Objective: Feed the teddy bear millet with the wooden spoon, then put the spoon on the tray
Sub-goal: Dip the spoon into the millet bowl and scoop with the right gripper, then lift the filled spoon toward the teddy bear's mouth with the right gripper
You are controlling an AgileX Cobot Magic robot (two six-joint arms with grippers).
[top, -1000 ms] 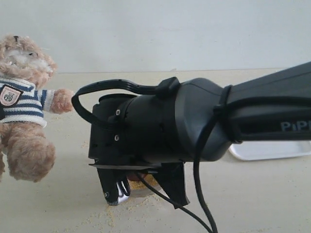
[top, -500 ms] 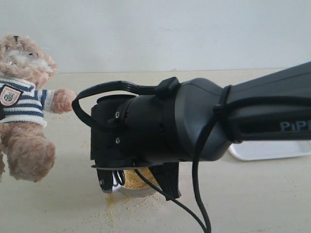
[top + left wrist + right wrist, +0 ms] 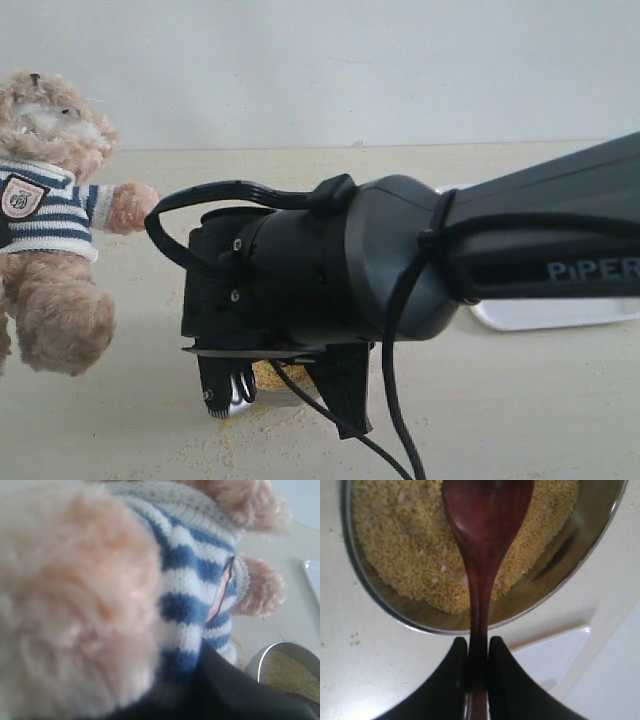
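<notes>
The teddy bear (image 3: 50, 200) hangs upright at the far left, one arm stretched toward the middle. In the left wrist view its striped shirt (image 3: 190, 580) and fur fill the picture, pressed against my left gripper's black finger (image 3: 225, 690). My right gripper (image 3: 479, 647) is shut on the slim handle of the wooden spoon (image 3: 482, 535). The spoon's oval bowl hangs over the millet (image 3: 400, 545) in the steel bowl (image 3: 560, 570) and looks bare of grains. In the exterior view the right gripper (image 3: 285, 420) points down over the bowl (image 3: 270, 385). The white tray (image 3: 560, 312) lies at the right.
The bulky right arm (image 3: 450, 250) and its cable (image 3: 390, 400) block most of the middle of the exterior view. Loose millet grains (image 3: 230, 440) are scattered on the beige table around the bowl. A corner of the tray (image 3: 555, 655) lies close beside the bowl.
The right gripper rose a little with the spoon, then sank slightly over the bowl. The bear has not moved.
</notes>
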